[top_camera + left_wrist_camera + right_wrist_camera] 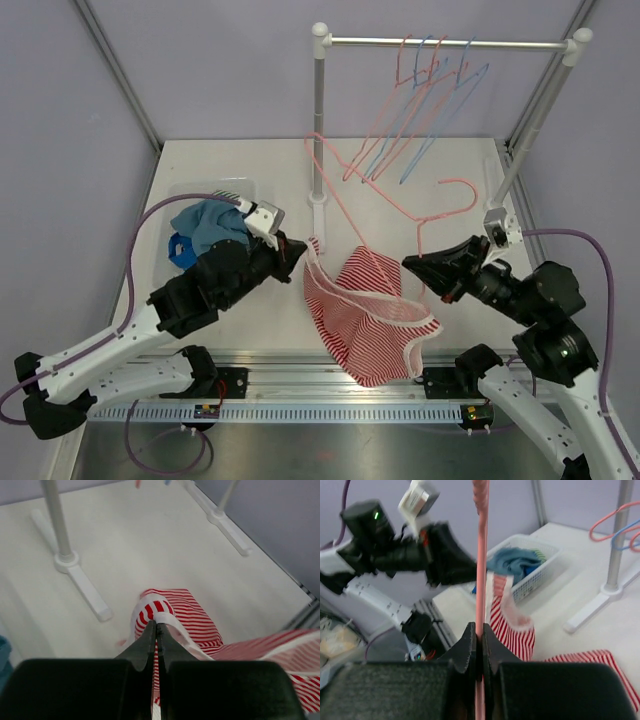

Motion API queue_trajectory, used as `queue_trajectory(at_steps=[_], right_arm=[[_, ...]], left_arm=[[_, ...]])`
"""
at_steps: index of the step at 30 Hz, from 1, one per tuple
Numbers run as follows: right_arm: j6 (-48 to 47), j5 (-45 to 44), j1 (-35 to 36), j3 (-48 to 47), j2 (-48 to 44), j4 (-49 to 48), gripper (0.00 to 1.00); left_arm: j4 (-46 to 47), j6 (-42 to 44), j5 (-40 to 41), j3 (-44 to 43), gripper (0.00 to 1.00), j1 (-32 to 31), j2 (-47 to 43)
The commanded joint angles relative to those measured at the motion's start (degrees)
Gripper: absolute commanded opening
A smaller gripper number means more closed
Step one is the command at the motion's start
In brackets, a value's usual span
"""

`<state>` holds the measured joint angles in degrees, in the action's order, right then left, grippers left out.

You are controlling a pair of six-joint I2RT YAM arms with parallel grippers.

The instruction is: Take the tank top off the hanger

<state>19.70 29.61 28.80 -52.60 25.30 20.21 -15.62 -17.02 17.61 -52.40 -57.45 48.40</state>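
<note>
Top external view: left hand (301, 250) pinches the striped tank top (365, 315) by its strap, and right hand (408, 262) clamps the pink hanger (481, 555). The top sags near-centre on the counter (240, 160), seemingly mid-removal. The next move likely calls for pulling the two apart.

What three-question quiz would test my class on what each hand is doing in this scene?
1. Fill in: the basket beside the left arm holds ___ cloth.
2. True or false: the left hand is shut on a strap of the tank top.
3. Which does the right hand grip? A the basket, B the tank top, C the pink hanger.

Key: 1 blue; 2 true; 3 C.
</note>
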Motion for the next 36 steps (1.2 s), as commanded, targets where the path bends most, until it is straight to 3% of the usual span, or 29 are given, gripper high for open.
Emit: queue_trajectory(at_steps=[1, 4, 7, 10, 12, 16, 18, 20, 21, 26, 30, 32, 34, 36], right_arm=[[6.0, -9.1, 0.4, 1.3, 2.9, -33.2, 0.00], [3.7, -17.4, 0.4, -1.7, 6.4, -35.7, 0.00], [-0.3, -26.7, 0.4, -8.9, 8.6, -27.3, 0.00], [-3.3, -34.5, 0.4, -19.4, 10.3, -0.4, 0.00], [-3.8, -40.1, 0.4, -24.9, 11.1, 10.1, 0.00], [-4.8, -52.0, 0.4, -35.5, 14.1, 30.8, 0.00], [-5.2, -57.8, 0.4, -38.4, 16.3, 36.1, 0.00], [-5.9, -60.3, 0.4, -39.8, 19.6, 40.0, 0.00], [-6.9, -62.5, 0.4, -39.9, 20.6, 40.7, 0.00], [-8.5, -68.7, 0.5, -41.9, 27.0, 42.3, 0.00], [-11.3, -69.0, 0.3, -45.0, 35.7, 40.9, 0.00], [-12.1, -67.1, -2.3, -48.6, 42.3, 39.9, 0.00], [-12.3, -58.6, -9.9, -54.2, 48.1, 39.8, 0.00], [-12.9, -54.9, -12.7, -57.1, 50.5, 38.9, 0.00]], left_arm=[[8.1, 2.6, -12.4, 4.1, 0.00, -1.3, -2.9], [6.0, 1.2, -11.2, 6.5, 0.00, -1.7, -3.2], [2.5, -1.3, -5.8, 7.2, 0.00, -1.8, -2.1], [-4.8, -4.7, 3.0, 5.9, 0.00, -1.8, -0.8], [-7.8, -6.9, 8.6, 4.3, 0.00, -1.8, -0.8], [-16.2, -8.6, 13.2, 0.1, 0.15, -1.8, -0.9], [-19.3, -8.9, 15.4, -2.3, 0.35, -1.8, -0.6], [-23.8, -9.1, 16.6, -5.5, 0.63, -1.8, -0.2], [-25.2, -9.2, 17.3, -6.5, 0.99, -1.8, -0.3], [-35.5, -10.6, 18.5, -12.1, 0.99, -1.8, -1.2], [-35.5, -10.6, 20.5, -8.4, 0.99, -1.8, -3.7], [-33.2, -11.2, 18.4, -6.8, 0.99, -1.8, -4.3], [-32.3, -11.1, 15.9, -5.8, 0.99, -1.8, -4.3], [-33.1, -10.9, 16.2, -6.0, 0.99, -1.8, -3.9]])
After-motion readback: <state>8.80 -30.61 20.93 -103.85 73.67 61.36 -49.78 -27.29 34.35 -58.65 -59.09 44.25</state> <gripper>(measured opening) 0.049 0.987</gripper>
